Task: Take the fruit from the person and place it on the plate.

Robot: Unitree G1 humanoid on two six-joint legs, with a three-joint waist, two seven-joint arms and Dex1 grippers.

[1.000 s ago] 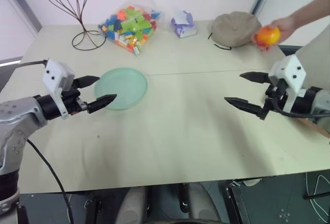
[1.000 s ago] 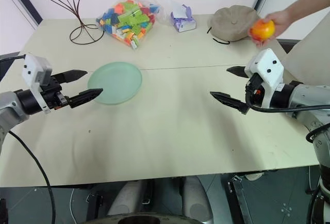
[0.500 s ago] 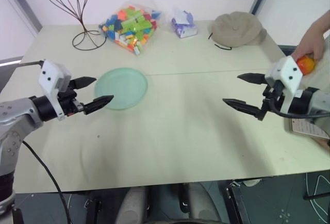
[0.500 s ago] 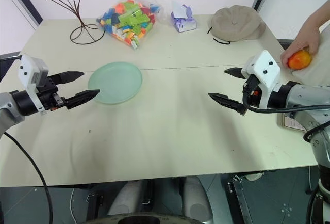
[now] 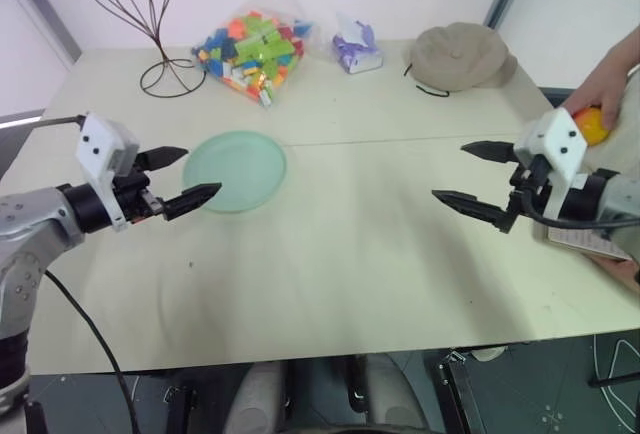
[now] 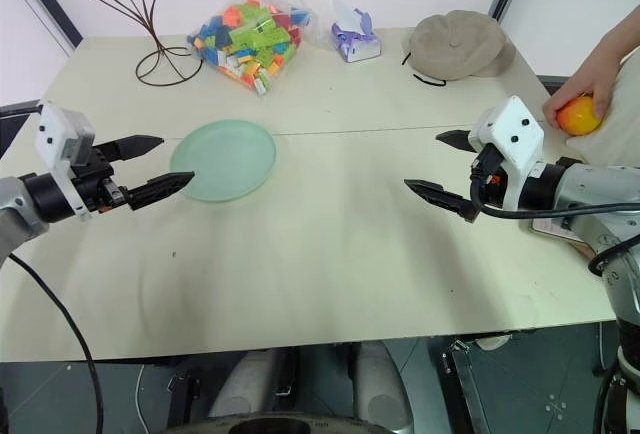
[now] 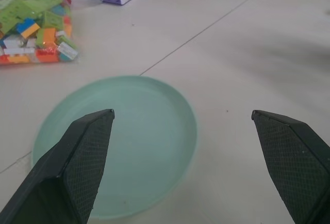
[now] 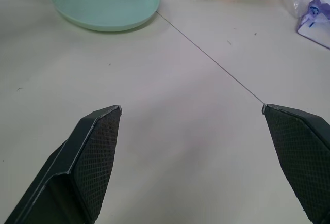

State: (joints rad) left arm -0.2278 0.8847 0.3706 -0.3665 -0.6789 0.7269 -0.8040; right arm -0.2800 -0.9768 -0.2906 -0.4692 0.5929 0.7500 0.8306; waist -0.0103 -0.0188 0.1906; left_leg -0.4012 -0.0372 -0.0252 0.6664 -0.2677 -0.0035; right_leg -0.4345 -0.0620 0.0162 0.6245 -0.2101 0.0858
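Fruit, small round smooth-skinned yellow-orange fruit (image 6: pixel 579 115) with a reddish blush, sits cupped in the person's bare hand (image 6: pixel 590 78) at the far right edge of the pale matte cream tabletop (image 6: pixel 330 244), just behind the right arm's white wrist block. Right hand (image 6: pixel 440 167), two black pointed fingers with cross-hatched pads, spread wide and empty, hovering over bare tabletop, tips pointing toward the middle. Left hand (image 6: pixel 156 164) likewise splayed and empty, hovering just beside the near-left rim of the round flat pale mint-green translucent plate (image 6: pixel 225 159); in the left wrist view the plate (image 7: pixel 129 141) lies between the two fingers, shallow raised rim, glossy. Plate empty, well apart from the fruit, across the tabletop. A thin seam line runs across the tabletop from beside the plate.

Back row: clear crinkly plastic bag of multicoloured toy blocks (image 6: pixel 243 41), dark thin wire stand with looped base (image 6: pixel 135 14), small white-and-purple wrapped packet (image 6: pixel 355 39), soft beige-brown cloth cap (image 6: pixel 458 46) with a dark cord.

Versus half a second ago: fruit and person's hand sit about where they were by the right wrist, fingers a bit more over the fruit. A second ago the fruit was held higher, in front of the cap. Both robot hands keep nearly the same pose, gaping throughout.
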